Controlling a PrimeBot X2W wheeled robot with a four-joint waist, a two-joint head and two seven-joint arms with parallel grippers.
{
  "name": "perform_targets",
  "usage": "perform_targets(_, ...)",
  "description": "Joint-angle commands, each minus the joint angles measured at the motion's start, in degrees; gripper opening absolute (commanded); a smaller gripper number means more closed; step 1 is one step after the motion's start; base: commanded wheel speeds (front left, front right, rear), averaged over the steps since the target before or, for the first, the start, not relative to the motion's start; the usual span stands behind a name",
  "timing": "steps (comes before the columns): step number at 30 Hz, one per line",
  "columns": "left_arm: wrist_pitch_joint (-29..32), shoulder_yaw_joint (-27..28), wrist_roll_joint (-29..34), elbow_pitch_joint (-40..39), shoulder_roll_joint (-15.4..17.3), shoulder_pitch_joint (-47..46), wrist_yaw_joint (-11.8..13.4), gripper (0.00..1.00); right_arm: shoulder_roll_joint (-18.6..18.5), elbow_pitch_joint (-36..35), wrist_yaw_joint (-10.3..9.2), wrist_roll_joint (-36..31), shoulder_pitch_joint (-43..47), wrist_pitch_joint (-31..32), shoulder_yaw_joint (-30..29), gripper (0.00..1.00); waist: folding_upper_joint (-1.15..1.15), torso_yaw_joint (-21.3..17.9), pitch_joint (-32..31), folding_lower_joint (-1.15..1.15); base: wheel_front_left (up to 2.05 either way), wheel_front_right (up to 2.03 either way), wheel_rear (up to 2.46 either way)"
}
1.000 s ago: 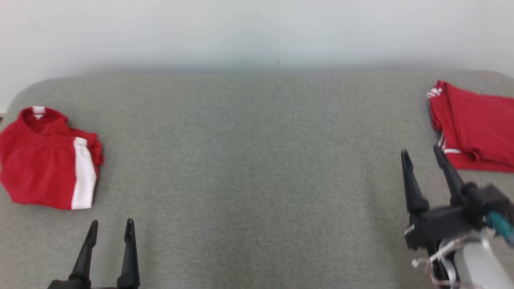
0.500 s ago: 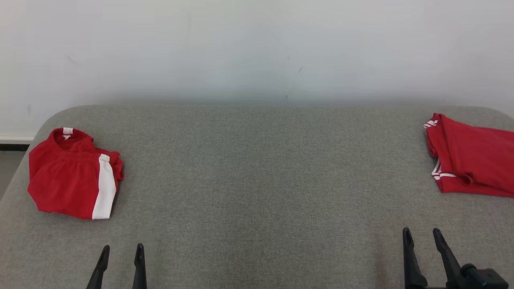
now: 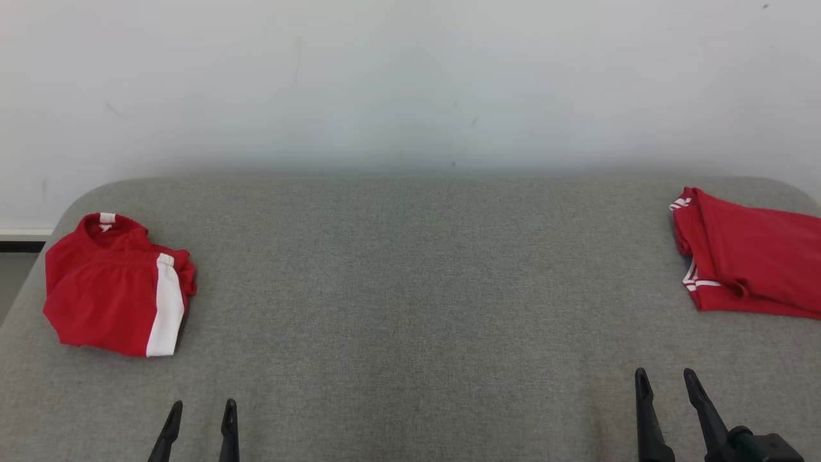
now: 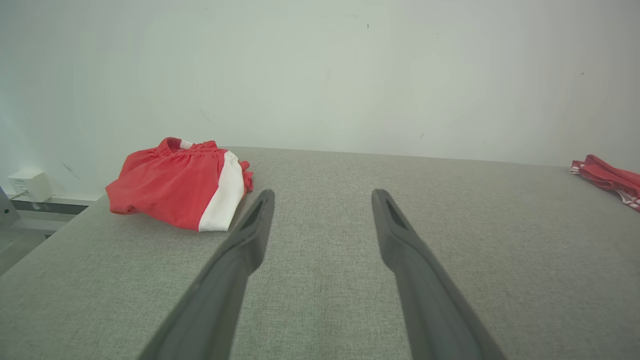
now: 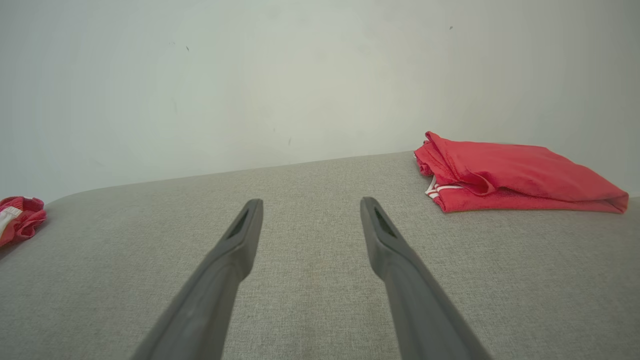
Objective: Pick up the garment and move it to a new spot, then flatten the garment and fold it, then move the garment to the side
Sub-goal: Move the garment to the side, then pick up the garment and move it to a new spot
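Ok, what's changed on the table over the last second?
The right gripper has drawn back from beside the folded red garment toward the robot, open and empty. The head camera also tilted up. Nothing was grasped or released. That garment and the red shorts lie where they were; the left gripper stays open, low at the left.

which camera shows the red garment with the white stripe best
The left wrist view: the red garment with the white stripe lies close and whole, its gathered waistband and stripe plain. The head view shows the garment whole from above but smaller, far left. The right wrist view catches a cropped piece at its left edge.
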Motion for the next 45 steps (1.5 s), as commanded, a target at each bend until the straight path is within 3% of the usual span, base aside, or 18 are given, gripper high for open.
perform_targets(1, -0.2, 0.1, 0.3, 0.1, 0.1, 0.1, 0.1, 1.0, 0.1, -0.3, 0.0, -0.2, 0.2, -0.1, 0.0, 1.0, 0.0, 0.0, 0.0, 0.0, 0.0, 0.0, 0.0)
perform_targets(11, -0.2, 0.6, 0.2, 0.4, 0.6, -1.2, 0.1, 1.0, 0.3, 0.1, 0.0, 0.2, 0.9, 0.0, 0.8, 1.0, 0.0, 2.3, -0.1, 0.0, 0.0, 0.0, 0.0)
perform_targets(24, -0.2, 1.7, 0.6, 2.7, 2.2, -3.7, 0.3, 1.0, 0.3, 2.5, 0.0, 1.7, 0.5, 0.0, 1.0, 1.0, 0.0, 17.9, -0.5, 0.0, 0.0, 0.0, 0.0)
perform_targets(33, -0.2, 3.6, 0.4, 2.5, 2.8, -2.6, 0.9, 1.0, 0.3, 3.5, 0.0, 2.2, -1.1, -0.2, 2.3, 1.0, 0.0, 25.6, 0.1, 0.0, 0.0, 0.0, 0.0)
perform_targets(45, -0.2, 7.5, -0.2, -0.4, 1.7, -0.9, 2.1, 1.0, 0.3, 5.2, 0.0, 1.4, -4.6, 0.2, 5.1, 1.0, 0.0, 26.9, 1.9, 0.0, 0.0, 0.0, 0.0)
